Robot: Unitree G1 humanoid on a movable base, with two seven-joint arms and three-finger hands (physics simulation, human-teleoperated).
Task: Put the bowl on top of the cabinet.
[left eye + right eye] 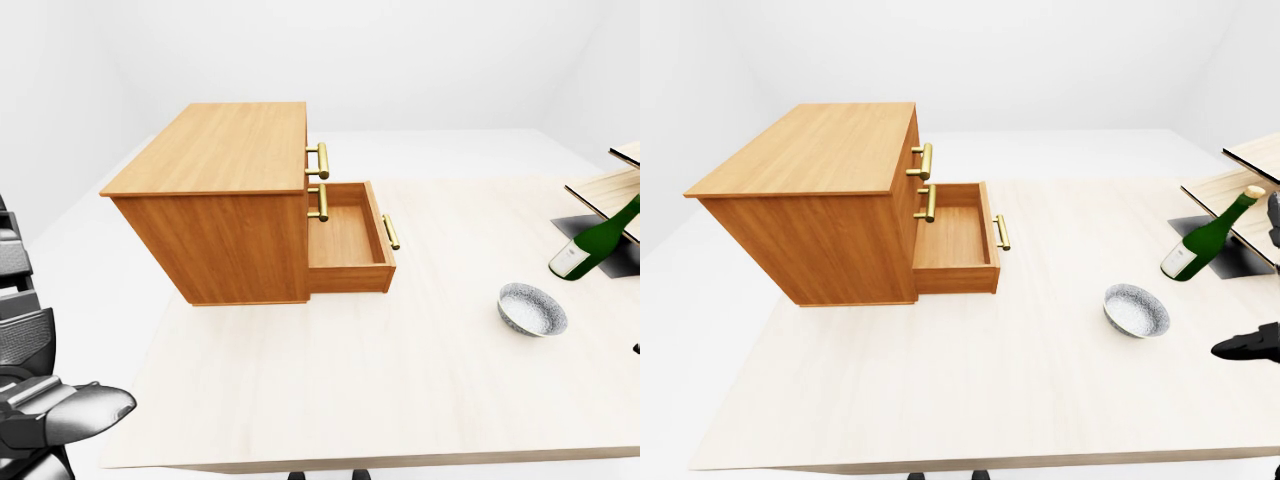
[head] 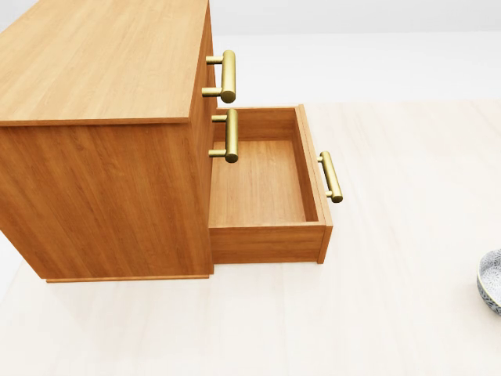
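Although the green bottle [image 1: 1197, 248] carries a pale label, its print is too small to read. Only the eye views take in that tilted bottle, the wooden rack [image 1: 600, 190] beside it and the robot's hands. The head view sits close on the cabinet [image 2: 102, 70] and its pulled-out lowest drawer [image 2: 262, 184], with just a sliver of the bowl [image 2: 491, 282] at its right edge. The right hand [image 1: 1248, 346] shows as a dark tip at the right-eye view's right edge, and I cannot tell how far it is spread. The bowl rests upright on the table [image 1: 940, 380] near that hand, to its left and slightly above, apart from it. The left hand [image 1: 62, 412] sits low at the left-eye view's left edge, its spread likewise unclear, and what shows of it holds nothing. The cabinet stands well apart from it, up and to its right.
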